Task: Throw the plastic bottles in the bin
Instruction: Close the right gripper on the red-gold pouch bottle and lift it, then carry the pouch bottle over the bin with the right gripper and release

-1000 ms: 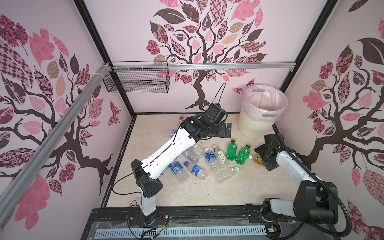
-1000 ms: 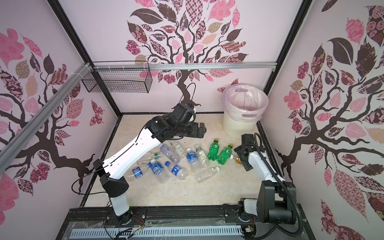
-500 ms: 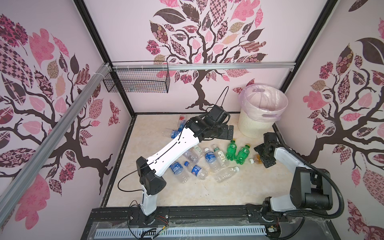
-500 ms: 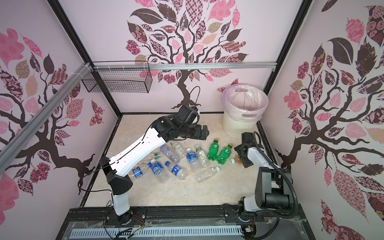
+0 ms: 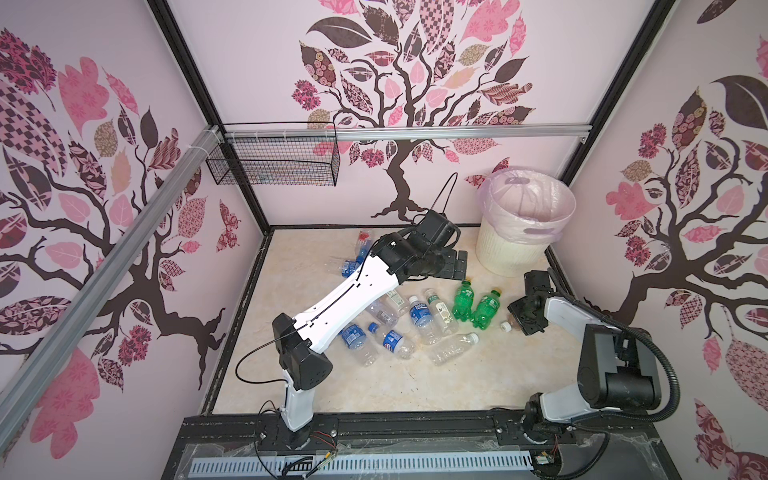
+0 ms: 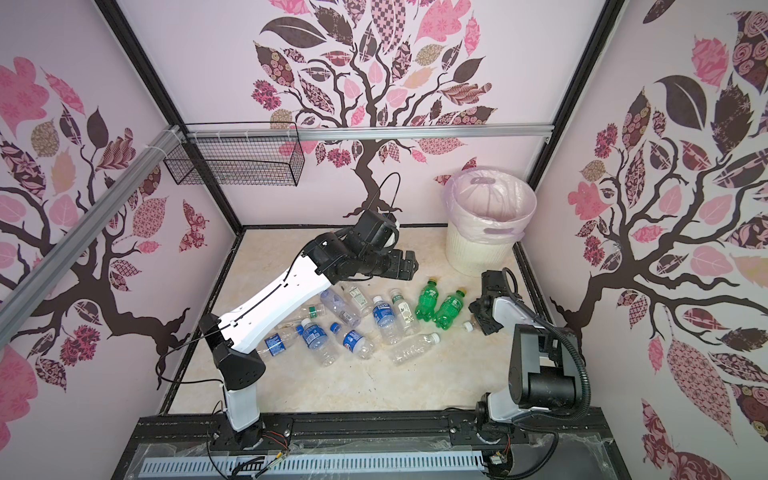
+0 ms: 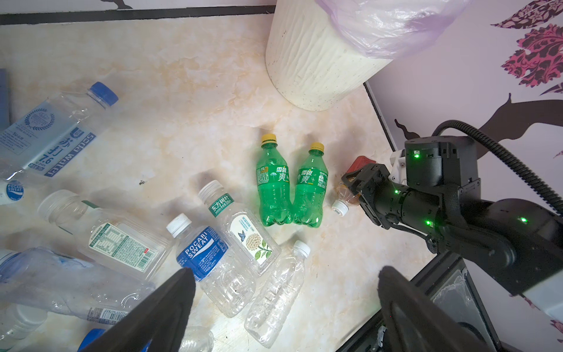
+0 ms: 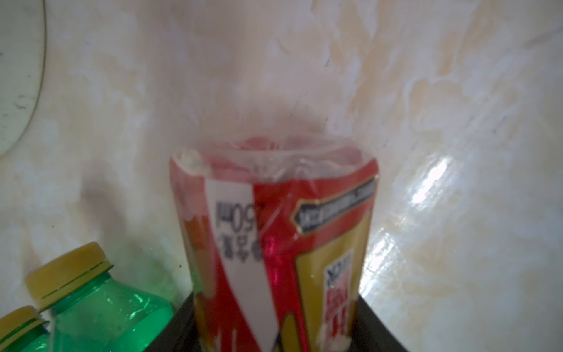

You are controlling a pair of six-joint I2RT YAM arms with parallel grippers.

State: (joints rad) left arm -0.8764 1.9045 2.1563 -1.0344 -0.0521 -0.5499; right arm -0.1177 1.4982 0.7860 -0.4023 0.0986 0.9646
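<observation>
One red-labelled bottle (image 8: 274,228) sits clamped in the right gripper (image 5: 524,318) — destined for the bin (image 5: 511,253) — left gripper (image 7: 286,271) hanging open.

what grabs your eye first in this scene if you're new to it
A litter of plastic bottles lies in the middle, two bright green bottles among them. The lilac-bagged bin stands in the far right corner, and in front of it the right gripper is closed around a red-labelled bottle.

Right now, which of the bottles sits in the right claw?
The red-and-gold-labelled bottle, white-capped, beside the two green bottles. It alone lies in the right claw; every other bottle lies free on the floor.
</observation>
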